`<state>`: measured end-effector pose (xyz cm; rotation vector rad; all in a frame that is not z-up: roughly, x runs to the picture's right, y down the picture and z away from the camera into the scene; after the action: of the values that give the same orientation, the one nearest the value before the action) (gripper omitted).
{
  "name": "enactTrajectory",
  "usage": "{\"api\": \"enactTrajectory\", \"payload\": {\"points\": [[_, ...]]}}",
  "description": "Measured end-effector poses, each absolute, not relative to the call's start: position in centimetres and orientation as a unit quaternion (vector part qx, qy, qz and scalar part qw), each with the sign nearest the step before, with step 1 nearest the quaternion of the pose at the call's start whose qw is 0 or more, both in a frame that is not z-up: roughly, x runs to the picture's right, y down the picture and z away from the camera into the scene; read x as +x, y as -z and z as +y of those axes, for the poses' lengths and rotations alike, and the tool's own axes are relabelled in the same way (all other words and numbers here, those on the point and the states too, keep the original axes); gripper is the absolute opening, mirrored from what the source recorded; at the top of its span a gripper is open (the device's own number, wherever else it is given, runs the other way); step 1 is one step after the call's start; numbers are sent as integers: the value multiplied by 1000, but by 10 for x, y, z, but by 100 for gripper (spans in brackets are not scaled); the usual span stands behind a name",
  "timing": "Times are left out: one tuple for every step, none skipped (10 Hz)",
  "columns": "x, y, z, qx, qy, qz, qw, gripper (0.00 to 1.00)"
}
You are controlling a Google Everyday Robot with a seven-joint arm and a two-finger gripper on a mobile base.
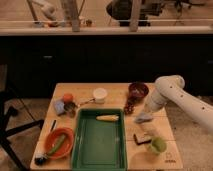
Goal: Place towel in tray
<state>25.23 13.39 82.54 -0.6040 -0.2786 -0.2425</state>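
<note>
Setting: wooden table (116, 89), dark counter behind it.

Item 1. Gripper (146, 113). At the end of a white arm (172, 95) reaching in from 3 o'clock. Low over the table's right half, just outside the tray's far right corner. Above the towel. Closed; any hold on the towel: cannot tell.

Item 2. Towel (142, 119). Small, pale blue-grey, crumpled. Directly beneath the gripper, at 2 o'clock from the tray's centre. Outside the tray, just beside its right rim.

Item 3. Tray (98, 146). Green, rectangular, long side running from 12 to 6 o'clock. In the near middle of the table.

Item 4. Yellow oblong piece (107, 118). Inside the tray, lying crosswise at its 12 o'clock end.

Item 5. White cup (100, 94). At 12 o'clock from the tray, apart from it.

Item 6. Dark red bowl (138, 90). At 1 o'clock from the tray, near the arm.

Item 7. Orange bowl (59, 142). At 9 o'clock from the tray, just beside its left rim, with a green piece inside.

Item 8. Brown block (142, 138) and green item (158, 145). Side by side at 3 o'clock from the tray, near the table's right edge.
</note>
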Motion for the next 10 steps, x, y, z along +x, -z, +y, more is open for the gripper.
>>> {"api": "enactTrajectory", "payload": {"points": [[255,-820,129,-298,113,-130,939,20],[257,-820,129,-303,108,-124,939,30],[257,-823,130,-307,102,-117,939,40],[259,-830,135,-312,94,-110,939,50],[263,-841,144,-315,85,-101,940,61],[267,-856,157,-316,74,-91,941,73],[269,-865,164,-316,68,-87,942,78],[270,-872,170,-316,62,-84,943,80],[273,-878,176,-316,58,-80,944,80],[274,-879,177,-316,57,-79,944,80]]}}
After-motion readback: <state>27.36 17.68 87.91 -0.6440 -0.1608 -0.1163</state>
